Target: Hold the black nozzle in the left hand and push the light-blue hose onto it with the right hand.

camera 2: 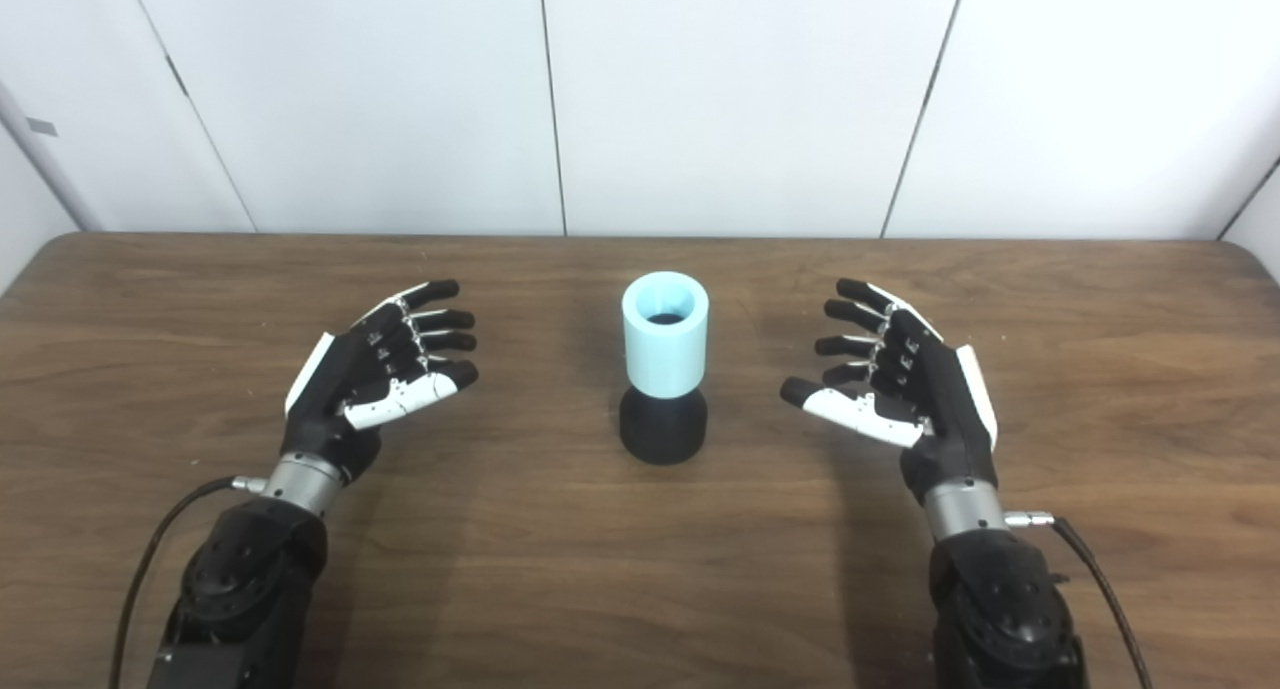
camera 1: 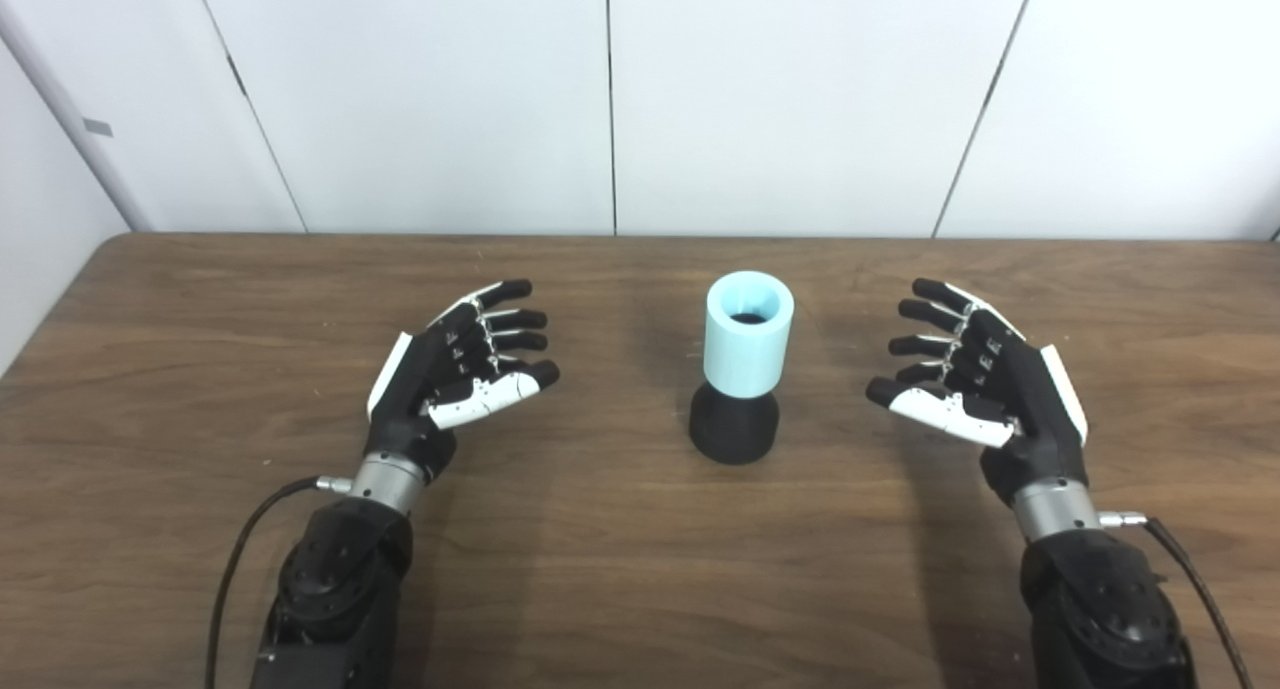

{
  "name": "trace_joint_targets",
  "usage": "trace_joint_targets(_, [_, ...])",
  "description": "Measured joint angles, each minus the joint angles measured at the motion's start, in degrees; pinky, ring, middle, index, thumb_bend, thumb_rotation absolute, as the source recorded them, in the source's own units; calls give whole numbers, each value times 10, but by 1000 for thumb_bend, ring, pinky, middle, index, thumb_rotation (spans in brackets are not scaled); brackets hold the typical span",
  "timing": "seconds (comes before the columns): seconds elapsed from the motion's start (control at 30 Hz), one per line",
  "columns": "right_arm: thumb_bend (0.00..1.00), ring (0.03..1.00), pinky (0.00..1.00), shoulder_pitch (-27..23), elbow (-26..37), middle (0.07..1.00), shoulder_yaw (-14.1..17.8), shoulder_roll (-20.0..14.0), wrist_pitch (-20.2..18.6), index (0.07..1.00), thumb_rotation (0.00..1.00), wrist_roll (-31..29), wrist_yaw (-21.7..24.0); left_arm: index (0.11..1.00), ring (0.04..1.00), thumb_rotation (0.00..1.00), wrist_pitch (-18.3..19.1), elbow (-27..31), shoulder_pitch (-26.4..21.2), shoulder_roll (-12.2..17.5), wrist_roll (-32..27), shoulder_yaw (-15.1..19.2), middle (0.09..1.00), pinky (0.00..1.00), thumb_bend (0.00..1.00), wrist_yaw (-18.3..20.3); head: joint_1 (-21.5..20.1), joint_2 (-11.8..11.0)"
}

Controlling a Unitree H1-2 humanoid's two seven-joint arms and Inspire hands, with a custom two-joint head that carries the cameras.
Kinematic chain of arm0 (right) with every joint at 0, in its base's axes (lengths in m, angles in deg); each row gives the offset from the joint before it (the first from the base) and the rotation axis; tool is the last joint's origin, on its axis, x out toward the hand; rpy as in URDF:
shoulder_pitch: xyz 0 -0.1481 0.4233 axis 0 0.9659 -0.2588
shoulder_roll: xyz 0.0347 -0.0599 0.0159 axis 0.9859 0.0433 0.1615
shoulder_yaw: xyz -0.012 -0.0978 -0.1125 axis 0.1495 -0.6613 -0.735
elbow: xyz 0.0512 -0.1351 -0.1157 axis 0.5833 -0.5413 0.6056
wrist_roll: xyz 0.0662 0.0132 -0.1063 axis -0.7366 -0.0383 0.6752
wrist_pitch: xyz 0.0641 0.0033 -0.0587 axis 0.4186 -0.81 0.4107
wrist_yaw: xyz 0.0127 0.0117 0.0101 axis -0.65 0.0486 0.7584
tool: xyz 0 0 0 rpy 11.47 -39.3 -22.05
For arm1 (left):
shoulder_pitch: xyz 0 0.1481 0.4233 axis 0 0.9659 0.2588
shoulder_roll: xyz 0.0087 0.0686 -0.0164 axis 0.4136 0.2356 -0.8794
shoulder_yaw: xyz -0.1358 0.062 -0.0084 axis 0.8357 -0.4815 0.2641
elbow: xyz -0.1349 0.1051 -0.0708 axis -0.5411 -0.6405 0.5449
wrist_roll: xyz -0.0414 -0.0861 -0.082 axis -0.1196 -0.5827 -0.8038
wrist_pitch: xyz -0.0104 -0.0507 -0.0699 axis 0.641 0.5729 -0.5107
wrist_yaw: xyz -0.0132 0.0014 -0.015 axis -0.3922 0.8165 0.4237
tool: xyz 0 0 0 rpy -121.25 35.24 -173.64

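Hose (camera 1: 749, 343) on nozzle (camera 1: 734, 427), upright at the middle of the table (camera 1: 600, 569).
The light-blue hose sits on top of the black nozzle. Left hand (camera 1: 455, 369) lies left of the nozzle, right hand (camera 1: 975, 374) right of it; both well apart from it, fingers spread, holding nothing.

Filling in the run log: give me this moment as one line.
left robot hand: open, beside stack | right robot hand: open, beside stack | light-blue hose: upright on black nozzle | table: holds both
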Motion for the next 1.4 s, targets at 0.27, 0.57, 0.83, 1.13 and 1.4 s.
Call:
trace_joint_targets(0.27, [760, 641, 526, 1, 4, 761, -3, 0, 0, 778, 108, 4, 0, 675, 629, 105, 2, 0, 0, 0, -16, 0, 652, 474, 699, 0, 0, 0])
trace_joint_targets(0.57, [752, 591, 462, 4, 16, 694, -2, 1, -1, 749, 93, 0, -1, 532, 615, 69, 2, 0, 0, 3, -18, -1, 648, 461, 582, 1, -3, -1])
trace_joint_targets(0.83, [533, 398, 331, 4, 11, 472, 11, 32, 27, 506, 4, 11, -52, 498, 367, 1, 0, -1, 0, -3, -32, 7, 463, 248, 519, -2, -7, -2])
trace_joint_targets(1.13, [525, 393, 314, 3, 6, 462, 7, 31, 43, 506, 0, 21, -61, 485, 447, 0, -18, -6, -1, -12, -39, 12, 486, 331, 519, -12, -18, 1])
trace_joint_targets(1.4, [525, 588, 404, 4, 6, 495, -4, 25, 37, 497, 4, 34, -59, 612, 708, 51, -16, -5, 0, 7, -22, 1, 713, 591, 610, -11, -29, -4])
